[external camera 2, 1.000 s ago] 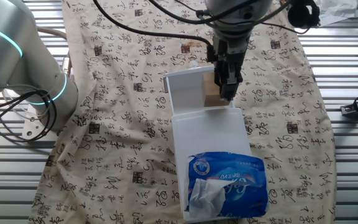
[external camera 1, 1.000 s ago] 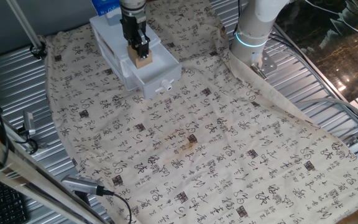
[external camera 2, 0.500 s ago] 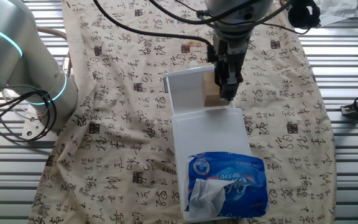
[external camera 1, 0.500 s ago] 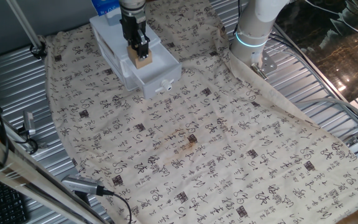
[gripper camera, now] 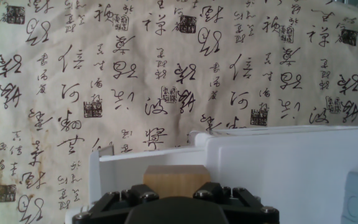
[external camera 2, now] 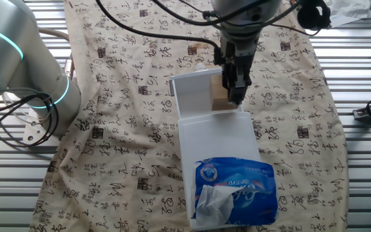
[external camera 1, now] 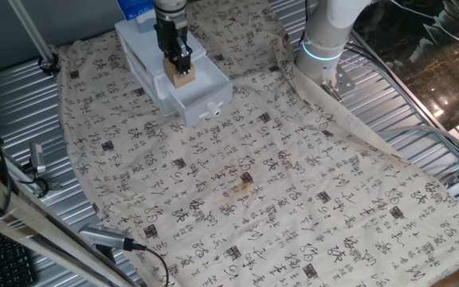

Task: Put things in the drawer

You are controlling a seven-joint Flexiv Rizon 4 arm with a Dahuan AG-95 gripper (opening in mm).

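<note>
Across the bench (external camera 1: 22,88), ribbed metal under a cream cloth (external camera 1: 293,199) printed with black characters, the big pale arm (external camera 1: 329,32) stands at one edge with its lit ring. Next down in size is the white cabinet (external camera 2: 218,145), which carries a blue tissue pack (external camera 2: 236,192) on its top, and from its front the drawer (external camera 1: 202,89) is pulled out, its small knob (external camera 1: 211,108) facing the open cloth. Over that open tray hangs the gripper (external camera 2: 232,87), pointing straight down, and its fingers (external camera 1: 178,56) pinch the wooden cube (external camera 1: 182,76) from two sides; in the hand view the cube (gripper camera: 176,181) sits squarely between the dark finger bases with the drawer's white walls (gripper camera: 135,158) around it. The cube looks to be within the tray's outline, at or just above the rim (how close it is to the floor of the tray I cannot tell). My reading is that the placing step is in hand, with the carry done and the release not yet made. The next move calls for a short, straight descent clear of the side walls, then spreading the fingers and lifting away vertically so the cube is not dragged.
</note>
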